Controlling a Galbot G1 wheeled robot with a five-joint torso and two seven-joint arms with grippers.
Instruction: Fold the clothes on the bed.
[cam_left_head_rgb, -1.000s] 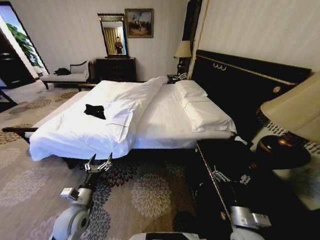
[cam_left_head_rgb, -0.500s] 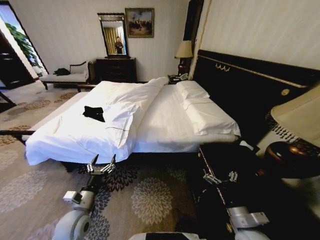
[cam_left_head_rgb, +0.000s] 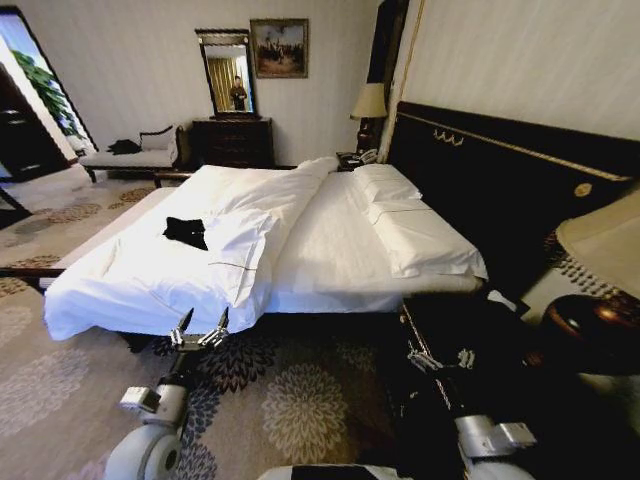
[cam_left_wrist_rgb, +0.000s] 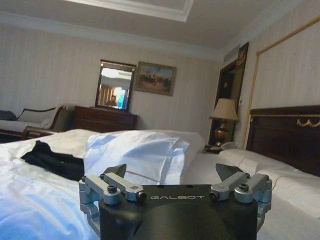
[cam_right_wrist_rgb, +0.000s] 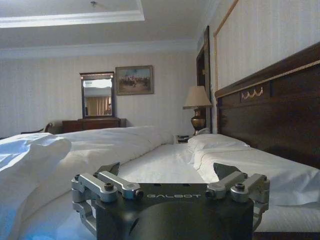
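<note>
Left gripper (cam_left_head_rgb: 199, 326): fingers spread, empty, raised before the near edge of the bed (cam_left_head_rgb: 330, 290). Right gripper (cam_left_head_rgb: 440, 358): fingers likewise apart, empty, over the edge of the dark nightstand (cam_left_head_rgb: 470, 325). Black T-shirt (cam_left_head_rgb: 186, 232): crumpled on the white duvet (cam_left_head_rgb: 150, 275), near-left part, well beyond both grippers.

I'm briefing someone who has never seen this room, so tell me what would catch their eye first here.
The big bed with its white duvet fills the middle of the room, and the black T-shirt lies as a small dark patch on its near-left part. A tall dark headboard rises on the right. The left gripper hangs open over the floor and the right gripper over the nightstand's edge, short of the bed.
</note>
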